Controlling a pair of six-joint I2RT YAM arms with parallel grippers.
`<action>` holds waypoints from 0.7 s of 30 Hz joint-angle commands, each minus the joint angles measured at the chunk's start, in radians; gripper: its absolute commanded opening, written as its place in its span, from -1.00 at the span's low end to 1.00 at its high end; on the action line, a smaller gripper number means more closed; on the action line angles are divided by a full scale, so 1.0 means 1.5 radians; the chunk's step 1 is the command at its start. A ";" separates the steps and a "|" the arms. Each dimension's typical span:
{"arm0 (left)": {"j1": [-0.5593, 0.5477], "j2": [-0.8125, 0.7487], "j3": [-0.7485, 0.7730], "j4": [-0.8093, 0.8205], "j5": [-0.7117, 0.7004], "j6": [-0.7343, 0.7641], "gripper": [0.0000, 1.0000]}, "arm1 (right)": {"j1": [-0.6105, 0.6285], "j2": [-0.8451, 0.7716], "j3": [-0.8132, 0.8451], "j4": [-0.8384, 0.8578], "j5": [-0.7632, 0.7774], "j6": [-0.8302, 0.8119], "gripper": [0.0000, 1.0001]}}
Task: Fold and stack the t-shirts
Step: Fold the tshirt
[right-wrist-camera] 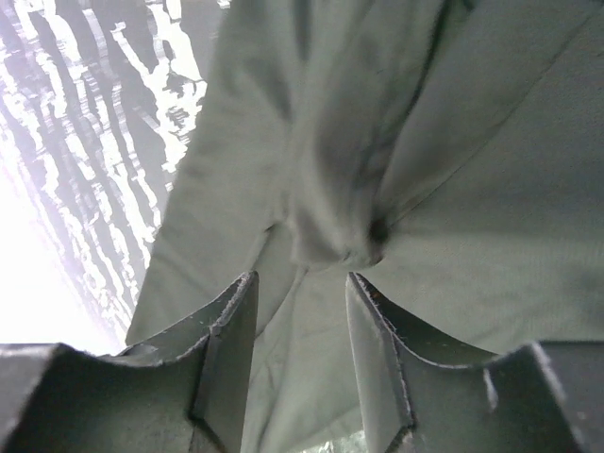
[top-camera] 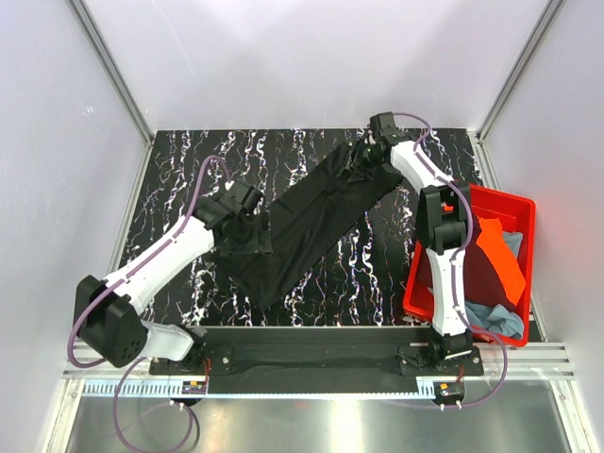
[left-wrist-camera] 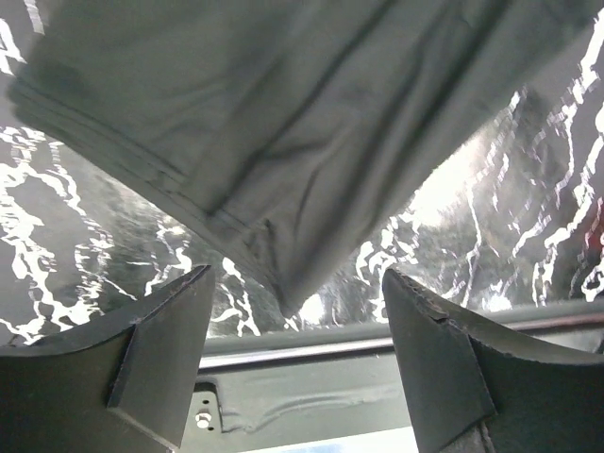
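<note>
Across the middle of the worktop (top-camera: pixel 179 160), the black t-shirt (top-camera: pixel 316 222) is being stretched in a long diagonal band, probably so that it is being flattened for folding. Its far end is being met by the right hand (right-wrist-camera: pixel 300 278), fingers (right-wrist-camera: pixel 226 330) partly apart with bunched cloth at their tips; whether it is being pinched cannot be told. The left hand (left-wrist-camera: pixel 297 278) is being held wide open beside a hemmed corner, gripping nothing. Orange (top-camera: pixel 498 253) and grey-blue (top-camera: pixel 500 321) t-shirts are being stored in the red bin (top-camera: pixel 514 203).
</note>
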 commanded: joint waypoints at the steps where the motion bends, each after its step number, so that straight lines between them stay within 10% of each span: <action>1: 0.025 -0.016 -0.003 0.009 -0.029 0.020 0.55 | -0.005 0.019 0.043 0.000 0.003 0.019 -0.02; 21: 0.150 -0.044 -0.065 0.045 0.031 0.056 0.54 | 0.003 0.077 0.066 0.001 0.020 0.014 -0.12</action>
